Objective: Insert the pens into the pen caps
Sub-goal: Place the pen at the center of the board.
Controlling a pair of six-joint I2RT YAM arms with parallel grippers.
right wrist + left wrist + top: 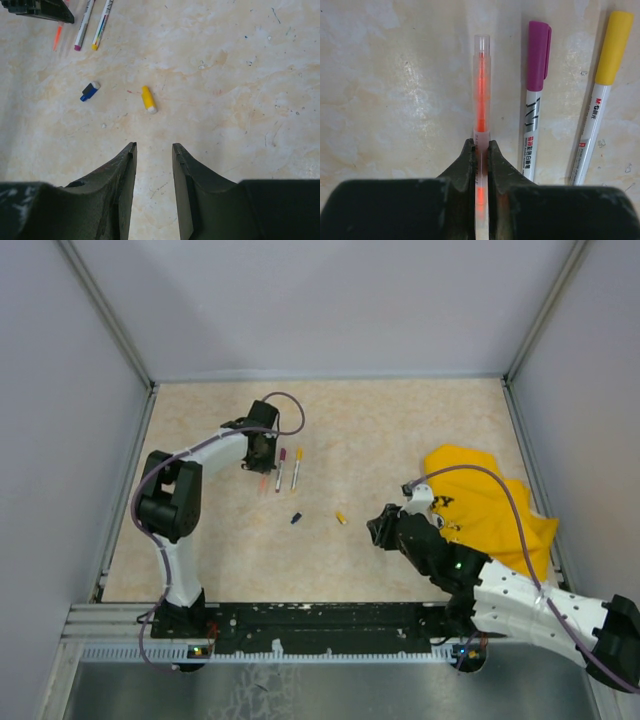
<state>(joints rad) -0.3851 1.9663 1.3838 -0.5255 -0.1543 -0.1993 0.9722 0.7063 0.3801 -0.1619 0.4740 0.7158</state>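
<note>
Left wrist view: left gripper (480, 145) pinches the orange pen (480, 90) flat on the bench (395, 100), probably about to let it go; right gripper (153, 146) hangs spread, empty.

The left pincer (481, 145) has bare table (395, 100) open on its left side. On its right, 2 pens crowd in: the purple-capped pen (534, 100) just beside the clamped orange pen (480, 90), the yellow-capped pen (598, 97) past that. The right pincer (152, 150) has open table straight ahead as far as the yellow cap (148, 99); the blue cap (90, 92) sits ahead and to the left. The yellow cloth (500, 510) lies bunched behind it, under the arm.
</note>
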